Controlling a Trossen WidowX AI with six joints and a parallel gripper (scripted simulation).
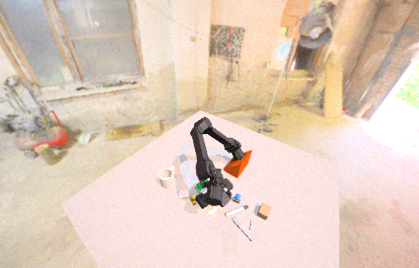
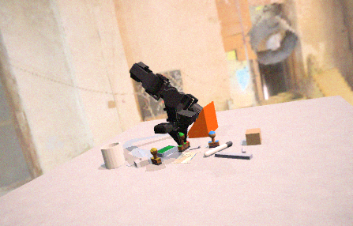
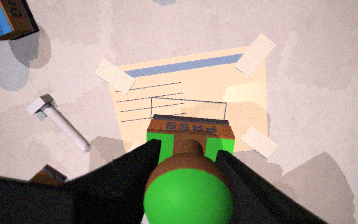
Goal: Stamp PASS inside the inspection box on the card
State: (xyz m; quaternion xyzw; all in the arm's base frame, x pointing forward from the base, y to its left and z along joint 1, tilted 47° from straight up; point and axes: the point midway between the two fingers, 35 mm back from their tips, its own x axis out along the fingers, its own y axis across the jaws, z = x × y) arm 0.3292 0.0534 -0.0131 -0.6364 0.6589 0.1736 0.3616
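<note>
The PASS stamp (image 3: 190,131) (image 2: 182,146), with a green knob and a brown block with green sides, is upright in my gripper (image 3: 188,154) (image 2: 182,139). The gripper is shut on it. The card (image 3: 200,70) (image 2: 192,155) is taped down below, with a blue bar and text lines. The inspection box (image 3: 188,100) is a thin outline; its upper part shows just ahead of the stamp, its lower part is hidden behind it. No print shows in the visible part. The green ink pad (image 2: 167,150) (image 1: 201,186) stands beside the card. Whether the stamp touches the card cannot be told.
A blue-knobbed stamp (image 2: 212,139) (image 1: 237,198) and a yellow-knobbed stamp (image 2: 155,156) stand near the card. A marker (image 2: 217,149), a dark bar (image 2: 233,156), a wooden cube (image 2: 253,137), a mug (image 2: 112,156) and an orange wedge (image 2: 204,124) are around. A small T-shaped pin (image 3: 65,125) lies beside the card.
</note>
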